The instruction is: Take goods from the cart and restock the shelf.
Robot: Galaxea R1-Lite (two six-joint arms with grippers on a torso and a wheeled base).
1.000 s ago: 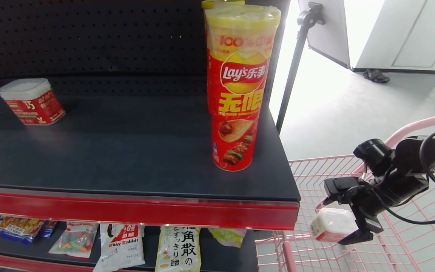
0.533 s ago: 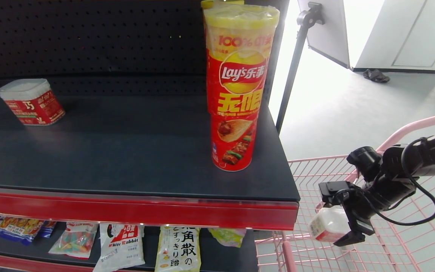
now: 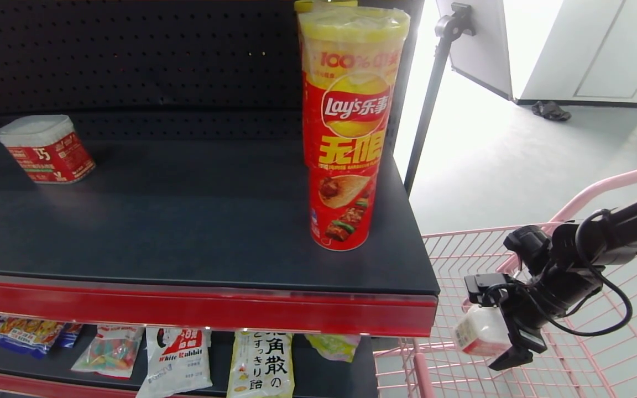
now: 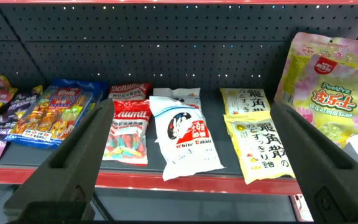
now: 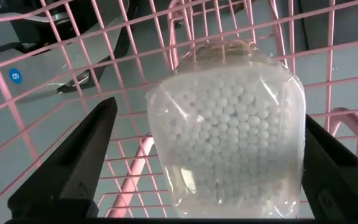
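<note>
As our right arm slants down into the cart, we see its end effector spread around the jar, unclamped.

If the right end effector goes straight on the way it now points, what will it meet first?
Most likely the clear tub in the pink cart: it lies directly ahead of the right end effector, seemingly very near.
</note>
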